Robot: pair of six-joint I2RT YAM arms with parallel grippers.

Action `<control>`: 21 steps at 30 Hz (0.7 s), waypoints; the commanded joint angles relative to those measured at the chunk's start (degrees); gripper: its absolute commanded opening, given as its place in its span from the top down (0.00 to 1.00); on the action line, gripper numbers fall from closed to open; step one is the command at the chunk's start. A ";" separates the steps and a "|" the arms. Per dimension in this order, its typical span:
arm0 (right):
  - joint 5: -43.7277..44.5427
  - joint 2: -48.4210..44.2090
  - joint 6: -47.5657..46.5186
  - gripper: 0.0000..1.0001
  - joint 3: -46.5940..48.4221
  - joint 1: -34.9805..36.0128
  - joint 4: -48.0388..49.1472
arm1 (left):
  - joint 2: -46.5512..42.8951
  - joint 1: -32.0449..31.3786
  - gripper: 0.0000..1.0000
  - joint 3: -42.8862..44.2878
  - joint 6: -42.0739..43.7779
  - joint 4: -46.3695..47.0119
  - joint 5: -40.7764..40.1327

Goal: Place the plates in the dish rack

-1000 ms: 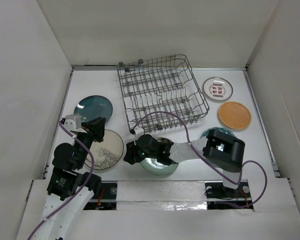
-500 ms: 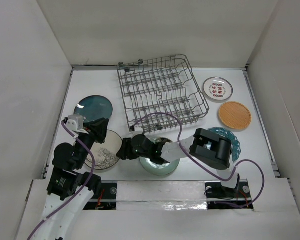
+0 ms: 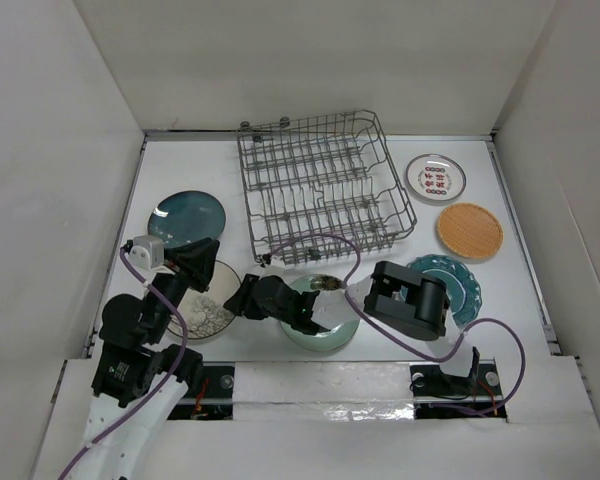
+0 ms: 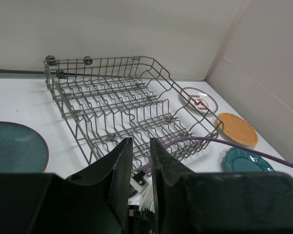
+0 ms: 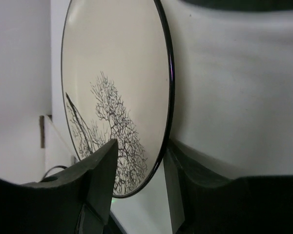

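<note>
Grasping step: right tool, jaws apart, straddles rim of cream tree-patterned round plate; next likely needs closing, lifting; left tool ajar, empty.

Top external view high behind both arms, looking down, left wrist view behind the left gripper, facing the dish rack ahead, right wrist view tight behind the right gripper, on the cream tree-patterned plate, both shared with overhead
</note>
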 commanded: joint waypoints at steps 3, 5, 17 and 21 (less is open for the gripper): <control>-0.42 5.83 7.23 0.56 0.62 1.59 -0.68 | -0.89 0.05 0.81 0.13 0.46 3.60 2.81; -0.87 6.97 8.29 0.61 0.88 1.59 -0.15 | -0.98 0.05 0.82 0.21 0.55 3.86 3.07; 2.82 0.04 8.12 1.00 -8.43 2.12 5.73 | -1.86 0.05 0.82 0.13 0.63 3.69 3.16; 1.77 -4.96 4.52 1.00 -13.26 2.74 11.89 | -1.51 0.05 0.82 0.22 0.55 3.51 2.90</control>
